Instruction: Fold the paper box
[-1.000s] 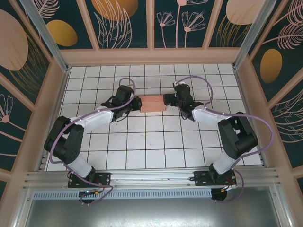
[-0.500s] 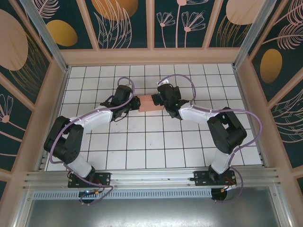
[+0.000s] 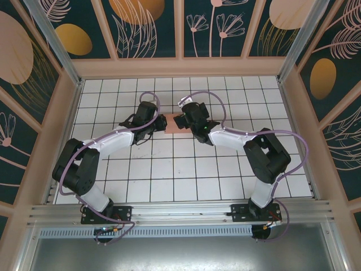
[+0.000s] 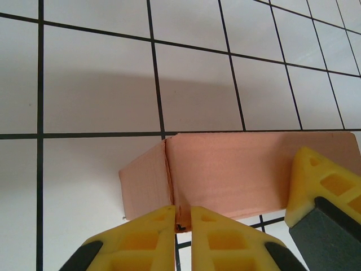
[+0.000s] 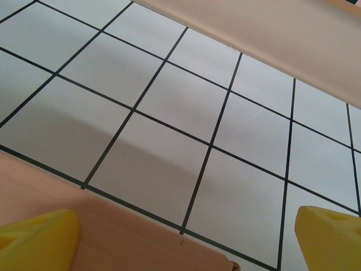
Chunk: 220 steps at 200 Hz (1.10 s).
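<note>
The left arm and right arm reach forward with elbows out and wrists angled inward, nearly meeting, the left gripper pinched closed on the paper box edge, the right gripper spread wide.

The tiled counter is viewed from high above, behind the arm bases. The left wrist view is aimed closely past its yellow fingers at the paper box; the right wrist view is held equally low. Box and grid are shared.
</note>
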Each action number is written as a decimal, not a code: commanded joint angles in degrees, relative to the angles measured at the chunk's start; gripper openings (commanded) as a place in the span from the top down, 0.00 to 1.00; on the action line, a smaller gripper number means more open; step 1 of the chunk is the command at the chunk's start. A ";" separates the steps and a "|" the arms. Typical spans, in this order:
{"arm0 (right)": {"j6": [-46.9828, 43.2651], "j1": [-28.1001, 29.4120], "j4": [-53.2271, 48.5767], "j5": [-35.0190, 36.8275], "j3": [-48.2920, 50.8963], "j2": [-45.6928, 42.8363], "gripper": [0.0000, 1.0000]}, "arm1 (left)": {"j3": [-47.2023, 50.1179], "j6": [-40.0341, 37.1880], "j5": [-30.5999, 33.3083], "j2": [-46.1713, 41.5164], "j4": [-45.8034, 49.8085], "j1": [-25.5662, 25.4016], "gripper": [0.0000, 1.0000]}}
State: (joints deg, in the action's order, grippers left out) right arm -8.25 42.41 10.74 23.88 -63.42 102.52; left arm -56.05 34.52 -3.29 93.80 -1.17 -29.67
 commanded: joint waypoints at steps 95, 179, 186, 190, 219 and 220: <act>3.29 -9.63 5.70 -26.56 15.56 -18.83 0.03 | -1.39 -4.35 -4.18 -8.60 5.57 -0.53 0.37; -18.04 -13.25 -3.94 -53.29 7.48 -14.37 0.05 | 7.42 -4.30 7.65 -19.06 3.84 -0.49 0.01; -20.22 -13.32 -6.38 -54.74 5.37 -12.59 0.05 | 8.28 -4.17 8.09 -19.41 4.13 -0.48 0.02; -21.57 -13.26 -7.95 -55.48 4.09 -11.60 0.05 | 8.63 -4.07 8.45 -19.61 4.43 -0.48 0.02; -29.00 -13.06 -18.39 -57.75 -6.14 -3.58 0.07 | 11.49 -3.62 10.39 -21.86 5.39 -0.08 0.02; -29.18 -13.02 -18.87 -57.77 -6.52 -3.30 0.07 | 11.58 -3.65 10.40 -21.93 5.34 -0.06 0.02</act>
State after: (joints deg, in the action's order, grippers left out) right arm -27.59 29.19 3.68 -27.44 -62.54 93.60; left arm -46.52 30.24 3.90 74.87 3.25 -30.04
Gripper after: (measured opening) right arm 0.937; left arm 0.985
